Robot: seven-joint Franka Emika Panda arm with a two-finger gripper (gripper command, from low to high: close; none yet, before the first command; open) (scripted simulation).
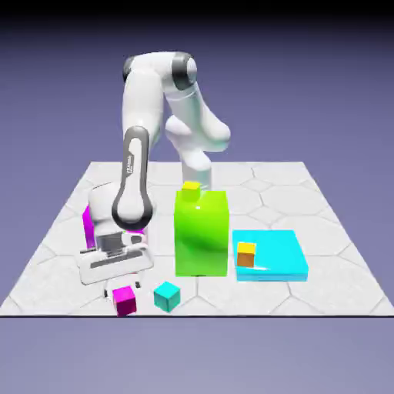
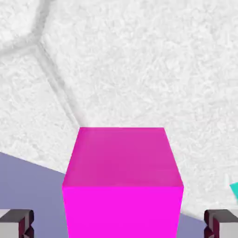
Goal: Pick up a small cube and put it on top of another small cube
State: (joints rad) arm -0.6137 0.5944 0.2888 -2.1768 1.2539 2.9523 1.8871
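Note:
The small magenta cube [image 1: 123,299] rests on the table near the front edge, at the exterior view's left. A small teal cube [image 1: 166,295] sits just to its right, apart from it. My gripper [image 1: 122,288] hangs low right over the magenta cube, open, with one finger on each side. In the hand view the magenta cube [image 2: 122,181] fills the lower middle between the two grey fingertips [image 2: 16,223], with a clear gap on both sides. The gripper [image 2: 119,225] touches nothing. A corner of the teal cube [image 2: 234,190] peeks in at the right edge.
A tall green block [image 1: 202,231] carries a little yellow cube [image 1: 190,187]. To its right lies a flat cyan slab [image 1: 271,255] with an orange cube [image 1: 245,254] on it. A larger magenta block [image 1: 89,223] is half hidden behind the arm. The table's front edge [image 1: 197,315] is close.

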